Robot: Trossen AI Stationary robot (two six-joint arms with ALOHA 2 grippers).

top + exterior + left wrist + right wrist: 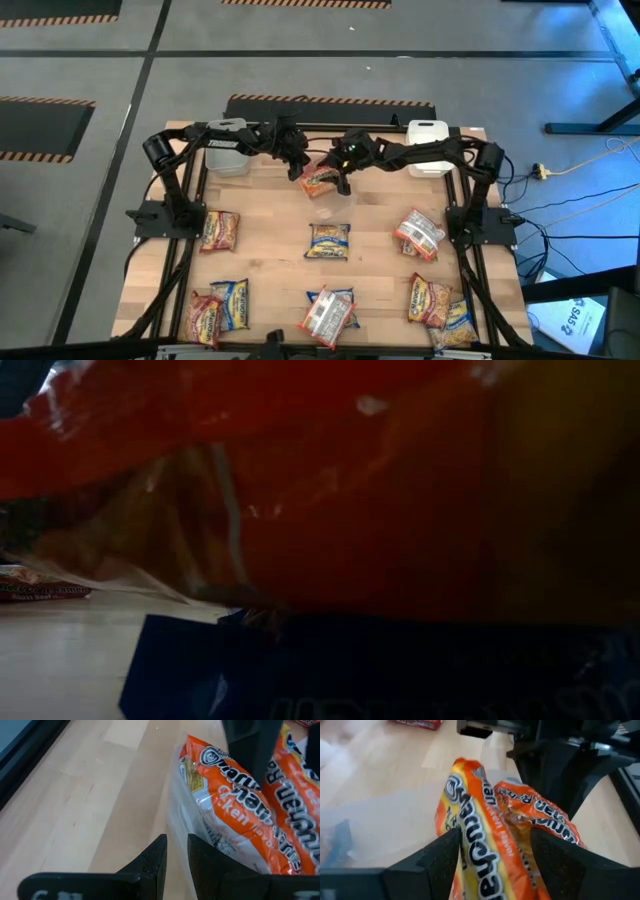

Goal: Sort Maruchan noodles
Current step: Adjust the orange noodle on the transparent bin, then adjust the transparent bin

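Right wrist view alone shows right pincer (492, 852) released, straddling orange packets (485, 835).

The view from above is bright and clear; the low view is dark, blurry, blocked by a packet (330, 490)

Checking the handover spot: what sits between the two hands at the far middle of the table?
An orange noodle packet sits between the left hand and right hand, seen from the high view.
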